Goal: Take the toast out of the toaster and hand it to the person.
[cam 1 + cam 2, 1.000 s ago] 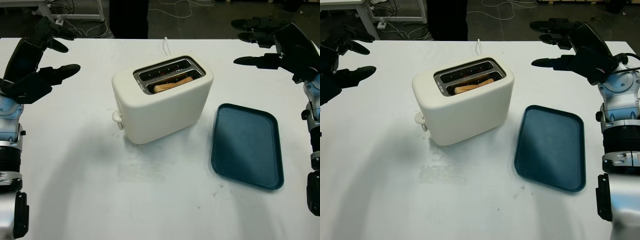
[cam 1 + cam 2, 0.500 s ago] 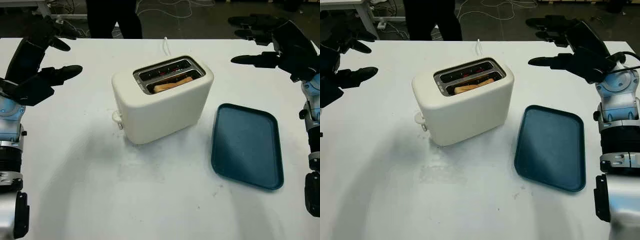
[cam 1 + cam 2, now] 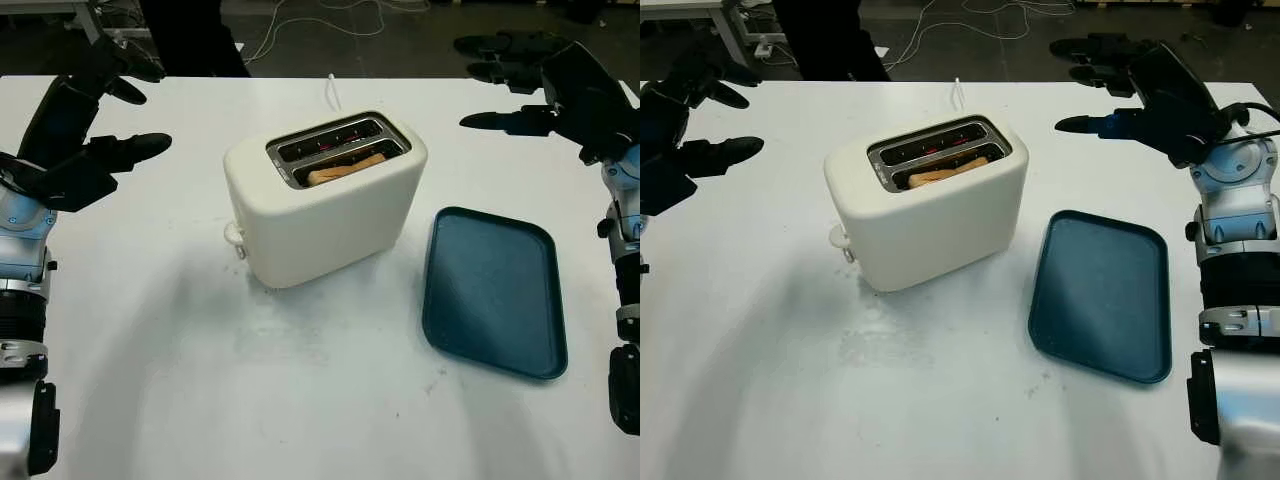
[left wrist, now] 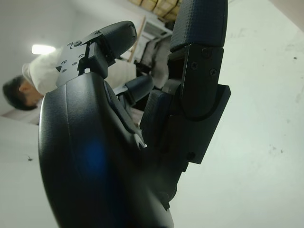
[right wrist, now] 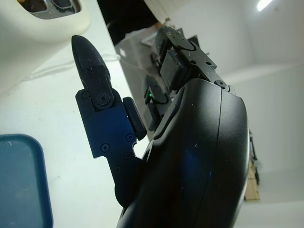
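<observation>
The toast (image 3: 345,168) sat in the near slot of the cream toaster (image 3: 325,200) mid-desk, untouched. Both the left hand (image 3: 75,140) and right hand (image 3: 560,90) hovered released and empty out wide, probably leaving room to reach in.

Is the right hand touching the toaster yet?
Apart. In the left eye view the right hand, open, is raised at the table's far right, with bare table between it and the toaster.

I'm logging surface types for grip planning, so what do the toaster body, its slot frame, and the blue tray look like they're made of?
The toaster body looks like cream plastic or painted metal: smooth, matte, softly rounded corners. Its slot frame appears to be bare metal, grey and shiny. The tray is probably moulded plastic: uniform dark teal, dull sheen, rounded raised rim.
</observation>
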You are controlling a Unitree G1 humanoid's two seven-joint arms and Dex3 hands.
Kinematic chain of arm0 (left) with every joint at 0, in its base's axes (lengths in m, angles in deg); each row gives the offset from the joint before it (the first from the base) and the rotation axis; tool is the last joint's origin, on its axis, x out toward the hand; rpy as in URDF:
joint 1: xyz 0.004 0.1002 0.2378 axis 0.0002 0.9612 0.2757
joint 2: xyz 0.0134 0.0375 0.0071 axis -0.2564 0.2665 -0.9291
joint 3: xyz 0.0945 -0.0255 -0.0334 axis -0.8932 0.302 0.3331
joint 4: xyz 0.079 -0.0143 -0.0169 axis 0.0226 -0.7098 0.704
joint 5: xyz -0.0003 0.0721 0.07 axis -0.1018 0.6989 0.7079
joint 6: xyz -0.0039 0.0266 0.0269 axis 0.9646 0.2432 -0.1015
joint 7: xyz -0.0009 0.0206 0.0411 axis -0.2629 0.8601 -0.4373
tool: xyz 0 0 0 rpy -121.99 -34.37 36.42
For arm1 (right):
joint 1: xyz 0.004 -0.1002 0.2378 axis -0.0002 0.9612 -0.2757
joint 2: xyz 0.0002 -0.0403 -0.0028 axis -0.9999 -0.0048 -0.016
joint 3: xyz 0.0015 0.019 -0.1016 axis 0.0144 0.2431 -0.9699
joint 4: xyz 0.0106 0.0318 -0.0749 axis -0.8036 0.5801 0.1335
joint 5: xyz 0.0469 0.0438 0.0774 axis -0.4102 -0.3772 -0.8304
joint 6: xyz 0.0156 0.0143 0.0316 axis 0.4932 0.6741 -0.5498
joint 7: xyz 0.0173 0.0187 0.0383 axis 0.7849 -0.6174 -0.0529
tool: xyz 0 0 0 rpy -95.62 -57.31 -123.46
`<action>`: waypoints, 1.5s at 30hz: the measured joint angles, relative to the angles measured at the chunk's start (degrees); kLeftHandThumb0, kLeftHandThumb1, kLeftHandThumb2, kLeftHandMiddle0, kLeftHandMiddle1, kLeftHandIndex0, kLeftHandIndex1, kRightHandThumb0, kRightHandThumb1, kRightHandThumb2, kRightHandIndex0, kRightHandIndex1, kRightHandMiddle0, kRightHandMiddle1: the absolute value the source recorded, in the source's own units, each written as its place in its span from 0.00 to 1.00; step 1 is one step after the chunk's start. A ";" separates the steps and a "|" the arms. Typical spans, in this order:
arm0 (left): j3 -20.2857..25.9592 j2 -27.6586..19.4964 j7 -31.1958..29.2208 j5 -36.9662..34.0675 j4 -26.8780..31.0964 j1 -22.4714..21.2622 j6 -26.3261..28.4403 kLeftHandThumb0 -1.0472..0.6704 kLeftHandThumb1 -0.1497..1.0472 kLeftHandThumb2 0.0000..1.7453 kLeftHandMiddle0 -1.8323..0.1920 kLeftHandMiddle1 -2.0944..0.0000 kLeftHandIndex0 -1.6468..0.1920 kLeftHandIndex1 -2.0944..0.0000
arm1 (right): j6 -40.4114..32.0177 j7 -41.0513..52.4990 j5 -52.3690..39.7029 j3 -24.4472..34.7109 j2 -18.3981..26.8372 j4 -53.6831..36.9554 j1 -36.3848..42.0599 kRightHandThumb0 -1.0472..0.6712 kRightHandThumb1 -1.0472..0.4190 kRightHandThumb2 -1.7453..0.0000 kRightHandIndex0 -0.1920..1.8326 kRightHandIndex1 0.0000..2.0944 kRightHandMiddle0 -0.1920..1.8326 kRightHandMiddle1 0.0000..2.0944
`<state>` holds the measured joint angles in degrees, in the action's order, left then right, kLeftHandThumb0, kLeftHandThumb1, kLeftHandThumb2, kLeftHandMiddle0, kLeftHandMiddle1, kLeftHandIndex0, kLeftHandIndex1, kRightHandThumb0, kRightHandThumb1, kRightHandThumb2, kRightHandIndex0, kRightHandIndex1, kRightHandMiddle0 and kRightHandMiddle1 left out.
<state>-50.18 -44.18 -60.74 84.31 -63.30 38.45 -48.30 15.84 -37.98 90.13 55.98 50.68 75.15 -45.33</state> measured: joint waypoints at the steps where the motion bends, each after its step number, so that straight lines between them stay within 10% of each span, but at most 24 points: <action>1: 0.00 0.00 0.00 0.00 0.00 0.00 0.00 0.00 0.89 0.18 0.91 0.29 0.90 0.38 | 0.00 -0.02 0.02 -0.01 -0.07 0.00 0.05 0.38 0.19 1.00 0.34 0.00 0.34 0.00; 45: -0.01 0.00 0.20 -0.69 -1.52 -0.35 -0.98 0.00 0.89 0.17 0.91 0.30 0.90 0.39 | 0.37 -1.86 1.79 -0.36 -0.55 -1.90 3.33 0.38 0.19 1.00 0.36 0.00 0.34 0.00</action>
<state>-50.18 -44.17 -60.55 83.62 -64.82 38.10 -49.28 16.22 -39.84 91.93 55.62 50.13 73.25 -42.00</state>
